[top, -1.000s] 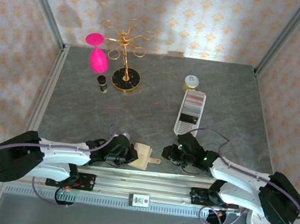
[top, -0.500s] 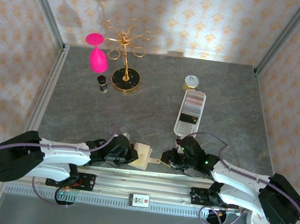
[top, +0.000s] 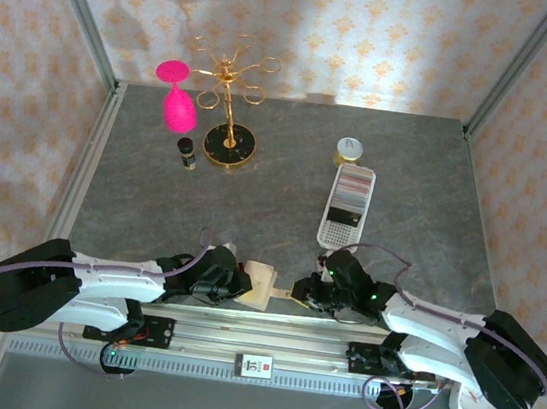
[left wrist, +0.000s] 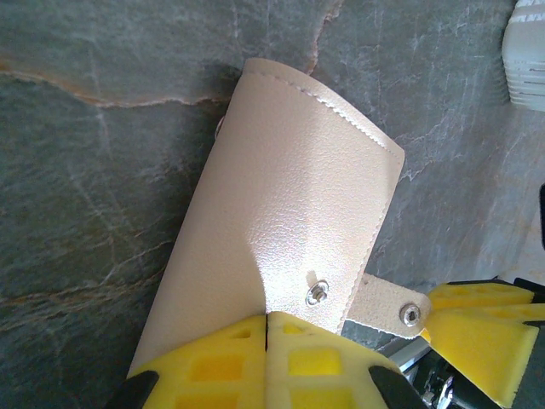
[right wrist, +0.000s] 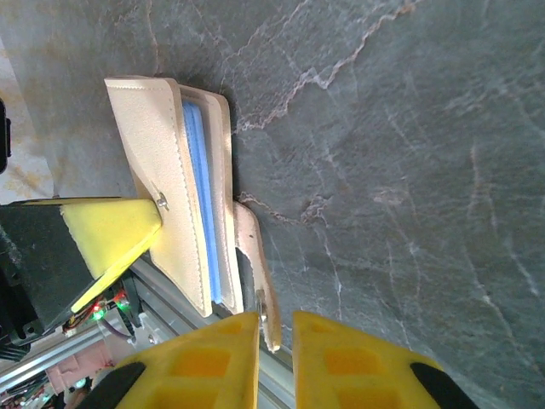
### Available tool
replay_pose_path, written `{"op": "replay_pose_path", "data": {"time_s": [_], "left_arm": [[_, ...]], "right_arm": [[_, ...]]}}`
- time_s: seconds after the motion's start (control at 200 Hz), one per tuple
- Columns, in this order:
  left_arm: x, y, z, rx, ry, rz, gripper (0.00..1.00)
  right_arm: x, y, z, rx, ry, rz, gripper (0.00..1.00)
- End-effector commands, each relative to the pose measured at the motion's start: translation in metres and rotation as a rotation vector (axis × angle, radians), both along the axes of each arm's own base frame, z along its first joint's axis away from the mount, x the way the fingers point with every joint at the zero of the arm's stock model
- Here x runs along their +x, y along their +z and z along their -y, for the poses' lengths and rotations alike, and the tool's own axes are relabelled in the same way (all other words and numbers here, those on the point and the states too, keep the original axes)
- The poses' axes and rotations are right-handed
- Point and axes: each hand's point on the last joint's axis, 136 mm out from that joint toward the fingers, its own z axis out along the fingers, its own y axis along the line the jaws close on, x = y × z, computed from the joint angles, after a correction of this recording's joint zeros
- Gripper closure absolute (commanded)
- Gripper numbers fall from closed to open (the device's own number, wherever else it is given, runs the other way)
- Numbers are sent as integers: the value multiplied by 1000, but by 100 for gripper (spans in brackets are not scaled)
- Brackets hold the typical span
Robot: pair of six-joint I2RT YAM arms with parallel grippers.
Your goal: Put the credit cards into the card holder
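Right tool [right wrist: 275,319] edged left, straddling tab [right wrist: 253,256], grip unclear; left tool [left wrist: 266,319] clamps card holder [left wrist: 289,196]; tray [top: 333,235] behind.

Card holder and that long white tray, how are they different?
The card holder is beige and small; the tray is white and long. The card holder sits at the near edge between the arms, pinched by the left gripper; the tray lies farther back, with nothing touching it. Both are on the grey table.
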Motion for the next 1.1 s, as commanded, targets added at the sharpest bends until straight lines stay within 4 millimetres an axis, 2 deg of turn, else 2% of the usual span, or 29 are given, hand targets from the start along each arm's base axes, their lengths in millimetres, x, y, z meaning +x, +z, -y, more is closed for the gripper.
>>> {"op": "replay_pose_path", "data": {"time_s": [0.0, 0.24, 0.445, 0.551, 0.681, 0.796, 1.096], "left_arm": [[-8, -28, -24, 109, 24, -38, 100], [-9, -28, -24, 106, 24, -36, 100], [-8, -28, -24, 100, 28, -33, 100], [-9, -27, -24, 96, 28, -31, 100], [-9, -28, -25, 92, 31, -30, 100], [-9, -28, -25, 88, 31, -28, 100], [-9, -26, -25, 82, 28, -20, 100]], "right_arm": [[2, 5, -7, 21, 12, 17, 83], [9, 16, -15, 42, 15, 47, 100], [15, 44, -38, 115, 57, 110, 100], [15, 52, -53, 127, 93, 126, 100], [13, 44, -74, 93, 148, 115, 100], [19, 42, -89, 82, 148, 118, 100], [30, 18, -87, -15, 102, 97, 100]]}}
